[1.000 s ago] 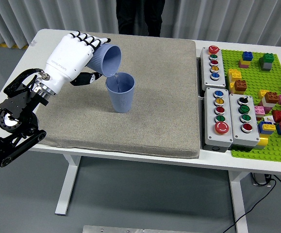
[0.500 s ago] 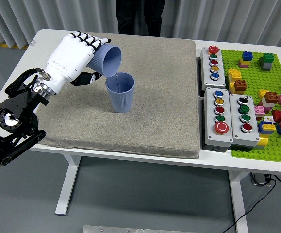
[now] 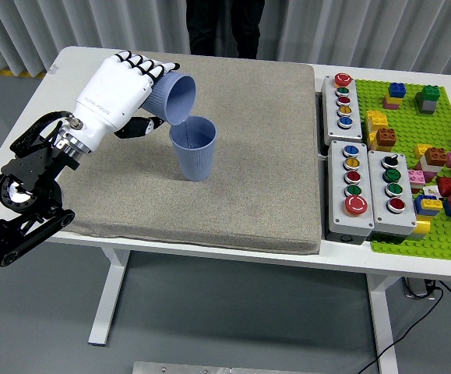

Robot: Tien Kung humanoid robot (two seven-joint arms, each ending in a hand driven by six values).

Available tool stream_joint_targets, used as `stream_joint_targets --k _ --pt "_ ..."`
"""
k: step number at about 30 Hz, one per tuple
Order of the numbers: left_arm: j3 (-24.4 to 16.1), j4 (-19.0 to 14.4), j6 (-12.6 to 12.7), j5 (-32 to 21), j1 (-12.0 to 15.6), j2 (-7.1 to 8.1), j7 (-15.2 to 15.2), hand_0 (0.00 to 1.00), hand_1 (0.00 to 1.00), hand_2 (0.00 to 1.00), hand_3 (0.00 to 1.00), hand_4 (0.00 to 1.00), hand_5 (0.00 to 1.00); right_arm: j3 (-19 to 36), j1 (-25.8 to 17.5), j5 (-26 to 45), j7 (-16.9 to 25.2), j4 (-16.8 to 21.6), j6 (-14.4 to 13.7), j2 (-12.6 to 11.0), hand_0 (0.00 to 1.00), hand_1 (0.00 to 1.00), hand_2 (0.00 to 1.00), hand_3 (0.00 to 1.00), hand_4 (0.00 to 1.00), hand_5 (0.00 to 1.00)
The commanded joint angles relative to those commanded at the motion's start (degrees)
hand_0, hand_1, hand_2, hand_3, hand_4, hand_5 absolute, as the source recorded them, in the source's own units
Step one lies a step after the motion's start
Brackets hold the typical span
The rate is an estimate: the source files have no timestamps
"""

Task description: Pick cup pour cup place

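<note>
My left hand (image 3: pixel 135 92), white with black fingertips, is shut on a ribbed blue cup (image 3: pixel 173 97). That cup is tipped on its side, its mouth facing right and down, just above the rim of a second blue ribbed cup (image 3: pixel 193 148). The second cup stands upright on the grey mat (image 3: pixel 233 195), left of the mat's middle. A thin stream shows between the two cups. The right arm is out of view.
Three grey button boxes (image 3: pixel 344 101) (image 3: pixel 353 188) (image 3: pixel 392 192) stand right of the mat. A green baseplate (image 3: pixel 443 226) with several loose bricks fills the far right. A person in dark trousers (image 3: pixel 223 23) stands at the table's far side.
The held cup has tilted back up very slightly, and the thin stream seen pouring into the standing cup is still there. The standing cup has not moved.
</note>
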Motion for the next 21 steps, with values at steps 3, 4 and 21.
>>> stream_joint_targets --k 3,4,21 --pt "0.6 0.1 0.1 0.0 -0.2 0.05 0.2 0.594 0.553 0.565 0.603 0.645 0.168 0.0 0.0 0.0 0.0 0.0 0.0 0.0 0.689 0.659 0.582 0.59 0.002 0.07" --pt "0.7 0.1 0.1 0.0 -0.2 0.04 0.2 0.594 0.553 0.565 0.603 0.645 0.168 -0.1 0.0 0.0 0.0 0.0 0.0 0.0 0.689 0.659 0.582 0.59 0.002 0.07" --pt "3.5 0.0 1.4 0.0 -1.2 0.98 1.0 0.596 0.555 0.564 0.602 0.643 0.167 0.2 -0.2 -0.3 -0.1 0.0 0.1 0.0 0.689 0.659 0.583 0.591 0.002 0.072"
